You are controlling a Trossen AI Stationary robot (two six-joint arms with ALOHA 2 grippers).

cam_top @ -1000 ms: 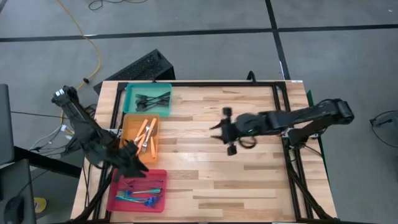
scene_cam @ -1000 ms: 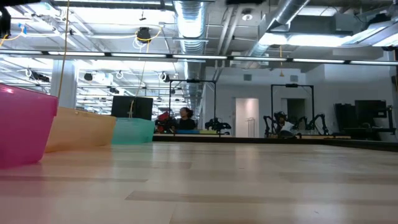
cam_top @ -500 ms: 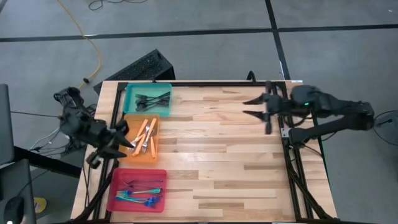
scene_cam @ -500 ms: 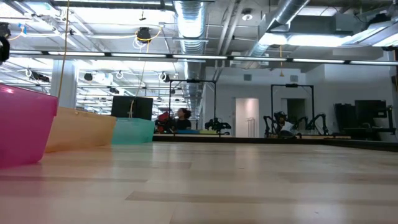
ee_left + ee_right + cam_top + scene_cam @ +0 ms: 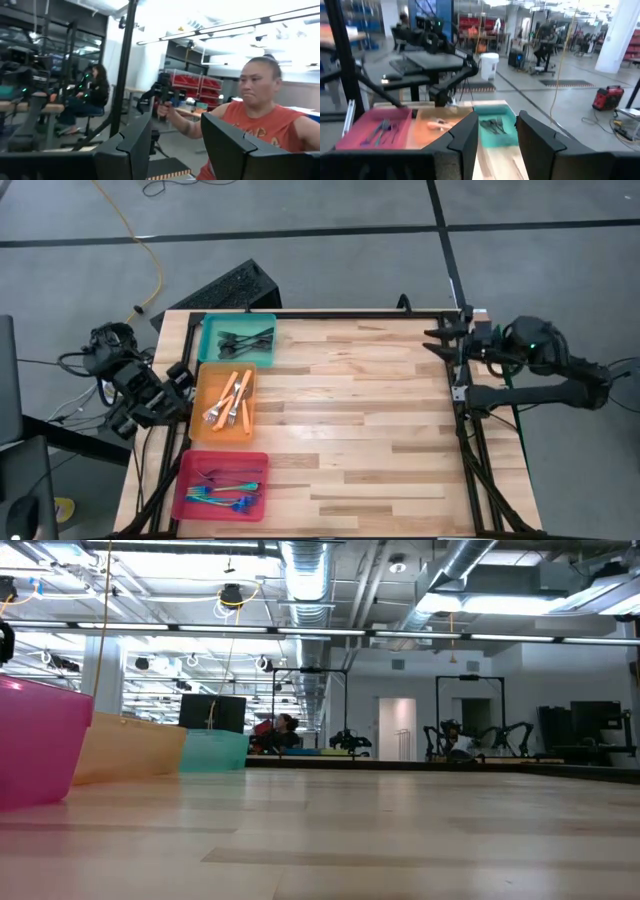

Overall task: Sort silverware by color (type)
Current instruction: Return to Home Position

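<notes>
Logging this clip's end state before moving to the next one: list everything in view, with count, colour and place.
Table: one, light wood, under both arms.
Teal tray: one, left edge, top of tray row in high view.
Dark forks: several, grey-black, in teal tray.
Orange tray: one, middle of row.
Orange-handled silver forks: several, in orange tray.
Pink tray: one, bottom of row.
Blue forks: several, blue-teal, in pink tray.
Cable: one, yellow, floor beyond table.
Person in orange top: one, beyond table.
Seated person: one, dark clothes, farther off.
Left gripper: dark, open, off table's left edge by orange tray.
Right gripper: dark, open, at table's right edge.
</notes>
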